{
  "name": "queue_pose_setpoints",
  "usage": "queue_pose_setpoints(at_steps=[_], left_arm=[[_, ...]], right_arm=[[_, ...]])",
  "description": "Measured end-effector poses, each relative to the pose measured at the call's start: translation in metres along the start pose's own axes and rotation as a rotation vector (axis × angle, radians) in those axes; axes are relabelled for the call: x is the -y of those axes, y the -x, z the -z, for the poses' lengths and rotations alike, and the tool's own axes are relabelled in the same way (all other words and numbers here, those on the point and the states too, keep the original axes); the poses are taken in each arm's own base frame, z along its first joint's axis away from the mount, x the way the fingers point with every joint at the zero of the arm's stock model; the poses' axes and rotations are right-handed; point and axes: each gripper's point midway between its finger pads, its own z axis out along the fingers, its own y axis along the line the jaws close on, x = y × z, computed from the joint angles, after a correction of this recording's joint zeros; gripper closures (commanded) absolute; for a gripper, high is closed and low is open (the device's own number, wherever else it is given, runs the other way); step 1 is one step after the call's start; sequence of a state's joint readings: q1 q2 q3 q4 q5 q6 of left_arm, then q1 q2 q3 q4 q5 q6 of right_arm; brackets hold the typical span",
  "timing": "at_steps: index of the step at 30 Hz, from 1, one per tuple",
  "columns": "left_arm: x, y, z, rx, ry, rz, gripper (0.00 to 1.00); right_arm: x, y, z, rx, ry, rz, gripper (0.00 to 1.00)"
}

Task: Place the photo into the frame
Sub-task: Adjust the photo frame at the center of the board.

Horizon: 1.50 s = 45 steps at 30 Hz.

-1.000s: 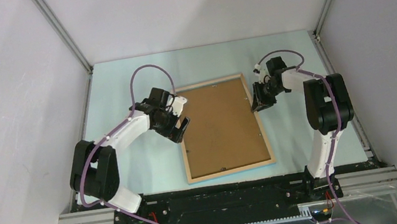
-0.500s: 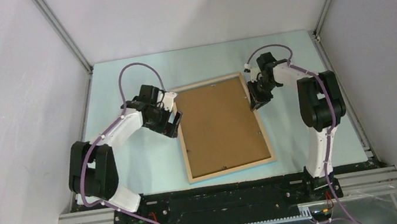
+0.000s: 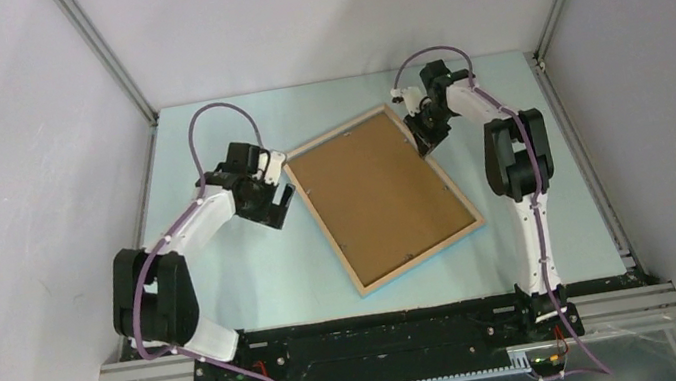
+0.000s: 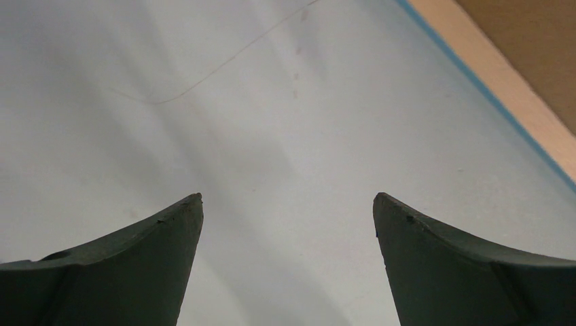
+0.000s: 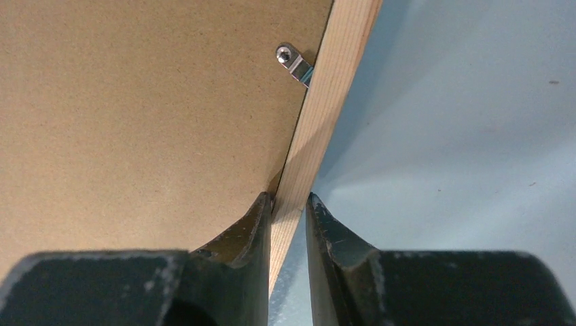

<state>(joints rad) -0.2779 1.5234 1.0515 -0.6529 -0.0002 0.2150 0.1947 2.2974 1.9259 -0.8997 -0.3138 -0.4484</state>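
The frame [image 3: 422, 256] lies pale wood side up and skewed on the table, with a brown backing board [image 3: 380, 194] inside it. My right gripper [image 3: 424, 137] is shut on the frame's right rail [image 5: 333, 88] near the far corner, one finger on the backing board [image 5: 149, 115] side and one outside. My left gripper [image 3: 280, 199] stands open over bare table just left of the frame's far left corner, holding nothing. In the left wrist view the gripper [image 4: 288, 197] has the frame's blue-edged rail [image 4: 489, 68] at its upper right. The photo is out of view.
A metal retaining clip [image 5: 293, 62] sits on the rail just ahead of my right fingers. Pale blue table surface [image 3: 226, 278] surrounds the frame. Grey enclosure walls with aluminium posts [image 3: 107, 58] border the table on three sides.
The frame has turned: its near end swung right and its far right corner moved away. The right gripper went with the rail. The left gripper drew back to the left, off the frame.
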Motion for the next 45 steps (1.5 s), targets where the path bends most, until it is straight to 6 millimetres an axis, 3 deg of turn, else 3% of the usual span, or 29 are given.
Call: queue_pose_setpoints(at_steps=[6,12,18,25,31,35,40,45], left_arm=[[-0.022,0.003,0.004,0.000,0.099,0.006,0.00],[-0.044,0.018,0.013,0.071,0.178,0.035,0.00],[-0.073,0.042,0.045,0.263,0.266,0.103,0.00],[-0.078,0.054,0.070,0.393,0.299,0.116,0.00],[-0.068,0.058,0.061,0.393,0.237,0.091,0.00],[-0.063,0.065,0.043,0.339,0.185,0.071,0.00],[-0.054,0.100,0.023,0.311,0.129,0.036,0.00],[-0.033,0.130,-0.003,0.280,0.060,-0.012,0.00]], right_arm=[[-0.010,0.003,-0.002,-0.021,0.005,0.132,1.00],[-0.038,0.004,-0.010,-0.017,0.047,0.225,1.00],[-0.061,-0.003,-0.011,-0.008,0.028,0.302,1.00],[-0.081,-0.005,-0.014,-0.013,0.039,0.351,1.00],[-0.084,-0.003,-0.013,-0.017,0.039,0.377,1.00],[-0.088,-0.001,-0.013,-0.028,0.049,0.416,1.00],[-0.092,0.003,-0.016,-0.038,0.076,0.475,1.00],[-0.092,0.015,-0.019,-0.041,0.096,0.526,1.00]])
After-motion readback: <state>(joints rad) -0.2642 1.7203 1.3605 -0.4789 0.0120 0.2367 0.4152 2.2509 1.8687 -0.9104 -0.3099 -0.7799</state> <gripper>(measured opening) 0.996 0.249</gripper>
